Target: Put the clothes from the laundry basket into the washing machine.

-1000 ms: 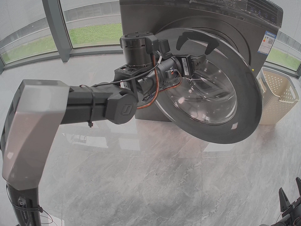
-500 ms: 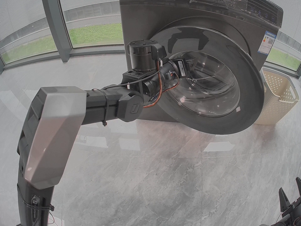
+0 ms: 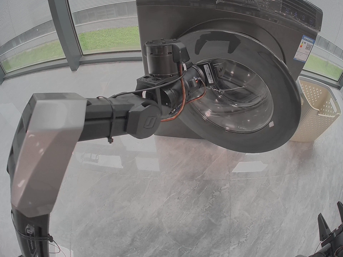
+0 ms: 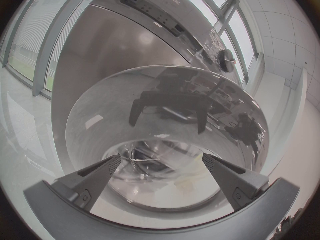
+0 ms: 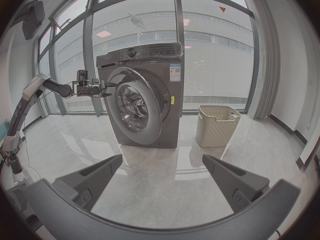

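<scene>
Washing machine (image 3: 228,25) sat front-on, its round door (image 3: 250,100) hanging partly open. Laundry basket (image 3: 318,107) was on the floor just beside the machine, on the side away from the left arm. Couldn't tell if any clothes were in the basket or in the drum.

Left gripper (image 4: 161,159) was at the door's outer face, fingers apart with nothing between them; contact with the glass unclear. Right gripper (image 5: 162,160) was well back from the machine, also spread and empty.

Risks as I read them:
- An open finger could skate on the curved glass and the door swing shut.
- The door might block the path from the basket.

Floor (image 3: 178,197) was glossy grey stone, probably slippery for the basket. Tall windows (image 3: 103,18) ran behind the machine.
</scene>
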### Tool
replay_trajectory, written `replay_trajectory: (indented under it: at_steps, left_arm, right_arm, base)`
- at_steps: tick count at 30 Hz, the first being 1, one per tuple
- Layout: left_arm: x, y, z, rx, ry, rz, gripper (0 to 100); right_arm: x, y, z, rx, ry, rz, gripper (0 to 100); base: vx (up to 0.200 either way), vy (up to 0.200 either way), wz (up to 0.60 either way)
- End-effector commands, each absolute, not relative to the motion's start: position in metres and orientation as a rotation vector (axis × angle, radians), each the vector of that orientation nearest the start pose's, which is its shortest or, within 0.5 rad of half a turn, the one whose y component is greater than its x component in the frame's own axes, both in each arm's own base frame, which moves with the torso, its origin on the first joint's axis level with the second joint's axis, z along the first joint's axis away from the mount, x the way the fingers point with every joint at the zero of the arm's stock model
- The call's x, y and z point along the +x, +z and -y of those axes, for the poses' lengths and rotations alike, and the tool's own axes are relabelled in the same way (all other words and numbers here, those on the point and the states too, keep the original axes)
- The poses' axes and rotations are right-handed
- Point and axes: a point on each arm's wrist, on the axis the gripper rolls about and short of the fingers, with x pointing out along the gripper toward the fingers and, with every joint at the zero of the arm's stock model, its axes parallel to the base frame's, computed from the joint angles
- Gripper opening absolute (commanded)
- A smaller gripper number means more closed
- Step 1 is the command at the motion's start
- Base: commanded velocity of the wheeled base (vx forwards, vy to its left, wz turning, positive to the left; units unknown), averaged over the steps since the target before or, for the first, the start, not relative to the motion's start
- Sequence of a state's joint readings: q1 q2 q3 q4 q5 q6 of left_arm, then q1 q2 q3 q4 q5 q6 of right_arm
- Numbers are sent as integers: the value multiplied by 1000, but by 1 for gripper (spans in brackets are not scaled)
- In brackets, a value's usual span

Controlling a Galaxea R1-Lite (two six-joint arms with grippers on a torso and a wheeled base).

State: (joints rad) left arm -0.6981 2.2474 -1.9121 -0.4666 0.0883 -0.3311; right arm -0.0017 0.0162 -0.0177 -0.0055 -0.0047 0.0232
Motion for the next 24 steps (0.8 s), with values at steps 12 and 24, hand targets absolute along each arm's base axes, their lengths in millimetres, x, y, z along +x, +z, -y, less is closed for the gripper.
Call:
replay_trajectory:
  at_steps: [12,24]
  left_arm:
    - [111,186,91,-128,-664,-226,100]
    - [21,129,8,-75,-359,40,100]
  right_arm:
    - [-22,76,0,21,-6,-5,100]
    - [-22,76,0,18,-6,-6,100]
  base:
    - [0,0,0]
    - [0,0,0]
